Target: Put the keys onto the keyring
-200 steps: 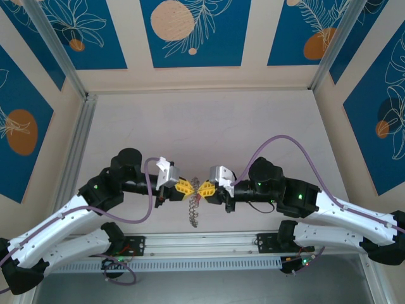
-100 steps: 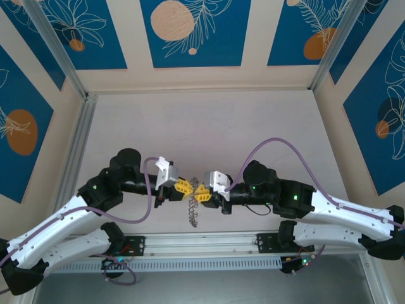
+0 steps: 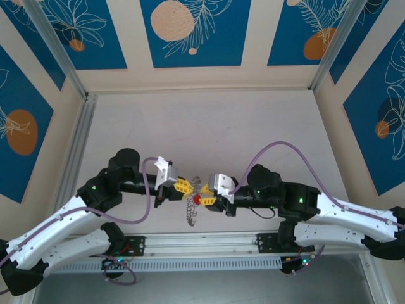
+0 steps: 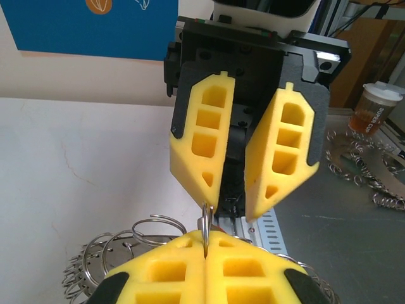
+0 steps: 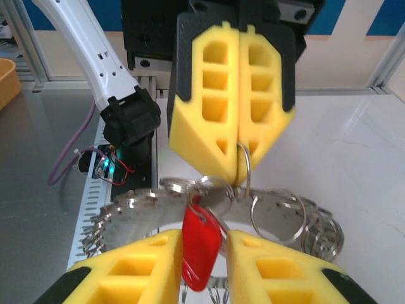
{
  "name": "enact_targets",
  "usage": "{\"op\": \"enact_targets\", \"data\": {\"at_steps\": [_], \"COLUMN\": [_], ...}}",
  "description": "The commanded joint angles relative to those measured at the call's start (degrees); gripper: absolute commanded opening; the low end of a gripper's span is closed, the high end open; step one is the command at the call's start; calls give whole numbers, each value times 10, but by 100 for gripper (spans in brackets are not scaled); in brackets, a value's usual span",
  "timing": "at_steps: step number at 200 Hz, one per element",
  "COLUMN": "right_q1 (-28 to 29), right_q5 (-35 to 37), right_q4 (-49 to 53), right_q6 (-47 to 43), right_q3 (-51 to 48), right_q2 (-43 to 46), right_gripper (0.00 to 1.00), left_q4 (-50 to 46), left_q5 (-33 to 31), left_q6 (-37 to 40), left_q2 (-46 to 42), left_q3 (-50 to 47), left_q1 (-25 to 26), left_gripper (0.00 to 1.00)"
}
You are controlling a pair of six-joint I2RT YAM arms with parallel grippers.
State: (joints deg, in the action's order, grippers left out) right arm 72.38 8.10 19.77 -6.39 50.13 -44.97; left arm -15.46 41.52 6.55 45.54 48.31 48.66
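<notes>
Now the left gripper (image 3: 188,188), its yellow wedge fingers pressed together, stays clamped on the thin silvery metal keyring (image 5: 243,168), unmoved from a second ago. The right gripper (image 3: 206,201) has changed. Its jaws, then shut tip to tip against the left's, now stand apart, and it has slid toward 6 o'clock to sit at about 4 o'clock of the left gripper. The small red-headed piece (image 5: 201,244), unseen from above before, hangs between the parted fingers. The tiny silvery-grey metal rings of the keyring dangle in a bunch at 6 o'clock of both grippers, over the pale tabletop (image 3: 209,126).
</notes>
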Motion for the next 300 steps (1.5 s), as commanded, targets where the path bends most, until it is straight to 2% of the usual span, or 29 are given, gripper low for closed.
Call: {"op": "enact_targets", "data": {"at_steps": [1, 17, 54, 142, 177, 208, 246, 258, 267, 274, 300], "right_q1": [2, 2, -12, -30, -38, -39, -49, -55, -60, -64, -72], "right_q5": [22, 29, -10, -36, -57, -60, -18, -6, 5, 13, 26], "right_q4": [5, -14, -70, -95, -88, -61, -6, 26, 55, 78, 144], "right_q6": [9, 7, 7, 30, 29, 20, 6, -2, -9, -15, -32], "right_q3": [-2, 6, 24, 29, 30, 42, 68, 89, 108, 124, 171], "right_q2": [24, 30, 2, -35, -42, -53, -51, -53, -58, -64, -87], "right_gripper": [26, 27, 27, 27, 17, 0, 0, 0, 0, 0, 0], "left_q4": [30, 29, 29, 45, 67, 63, 28, -3, -32, -57, -113], "left_q5": [14, 16, 19, 25, 35, 32, 4, -25, -55, -83, -160], "left_q6": [-2, -1, -2, -6, -18, -16, -4, 6, 16, 25, 48], "left_q2": [-11, -11, -12, -21, -18, -15, -14, -17, -19, -19, -19], "left_q3": [12, 14, 15, 7, 1, -1, 13, 24, 34, 44, 68], "left_q1": [4, 4, 4, 4, 4, 4, 4, 4, 4, 4, 4], "left_gripper": [0, 0, 0, 0, 0, 0, 0, 11, 24, 30, 35]}}
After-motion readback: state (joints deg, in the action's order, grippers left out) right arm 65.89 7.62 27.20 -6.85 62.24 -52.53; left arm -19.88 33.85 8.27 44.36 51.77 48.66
